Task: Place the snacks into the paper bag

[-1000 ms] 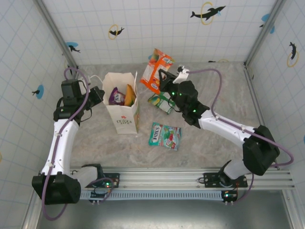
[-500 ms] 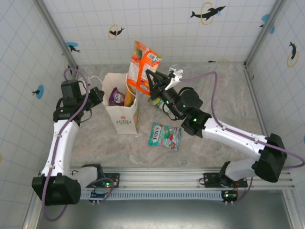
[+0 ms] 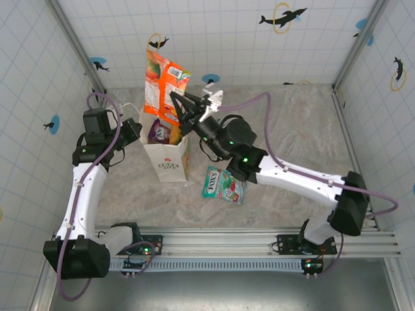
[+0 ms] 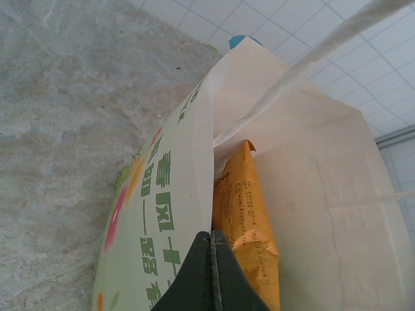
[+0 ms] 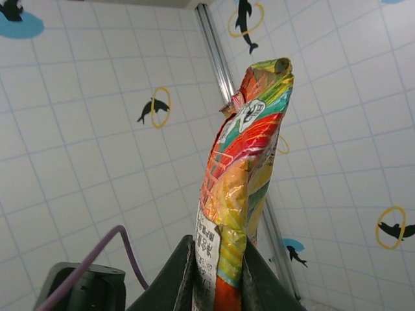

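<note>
Orange packet (image 3: 163, 87) was carried leftward from beside the paper bag (image 3: 167, 162) and was held upright over its open mouth, pinched in the right hand (image 3: 180, 110). The bag's rim was clamped by the closed left hand (image 4: 211, 238). Lowering and release were judged due next.

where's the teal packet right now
In the top view, the teal packet lies flat on the table, just right of the paper bag.

The bag (image 3: 166, 162) mouth is partly filled by a purple packet (image 3: 157, 131) and a yellow packet (image 3: 176, 128); the orange packet (image 3: 161, 84) hangs over it. The left gripper (image 3: 137, 127) crowds its left rim. At far right the table (image 3: 311, 129) lies open
</note>
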`<state>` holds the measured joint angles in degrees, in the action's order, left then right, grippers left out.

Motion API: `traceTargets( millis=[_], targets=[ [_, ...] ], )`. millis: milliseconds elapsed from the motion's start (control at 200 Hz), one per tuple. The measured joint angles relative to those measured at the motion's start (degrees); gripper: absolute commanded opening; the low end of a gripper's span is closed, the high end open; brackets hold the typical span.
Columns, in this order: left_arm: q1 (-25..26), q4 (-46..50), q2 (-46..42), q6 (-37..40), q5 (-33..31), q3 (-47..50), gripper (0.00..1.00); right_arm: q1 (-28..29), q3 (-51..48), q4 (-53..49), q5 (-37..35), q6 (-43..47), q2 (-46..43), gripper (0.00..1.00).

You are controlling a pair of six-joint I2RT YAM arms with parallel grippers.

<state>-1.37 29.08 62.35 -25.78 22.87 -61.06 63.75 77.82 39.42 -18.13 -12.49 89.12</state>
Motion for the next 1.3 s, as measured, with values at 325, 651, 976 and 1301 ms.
traceTargets(
  millis=[325,651,976,1301],
  targets=[
    [0.00,0.00,0.00,0.02,0.00,0.00,0.00,0.63,10.16,-6.91,-6.54,3.39,13.33,0.13],
    [-0.02,0.00,0.00,0.02,0.00,0.00,0.00,1.14,14.58,-10.27,-12.13,5.77,18.88,0.19],
    [0.00,0.02,0.00,0.04,-0.02,0.00,0.00,2.97,15.45,-10.75,-15.65,8.37,18.93,0.51],
    [-0.02,-0.04,-0.11,0.04,-0.02,0.00,0.00,3.17,10.86,-10.10,-17.14,10.23,15.15,0.51]
  ],
)
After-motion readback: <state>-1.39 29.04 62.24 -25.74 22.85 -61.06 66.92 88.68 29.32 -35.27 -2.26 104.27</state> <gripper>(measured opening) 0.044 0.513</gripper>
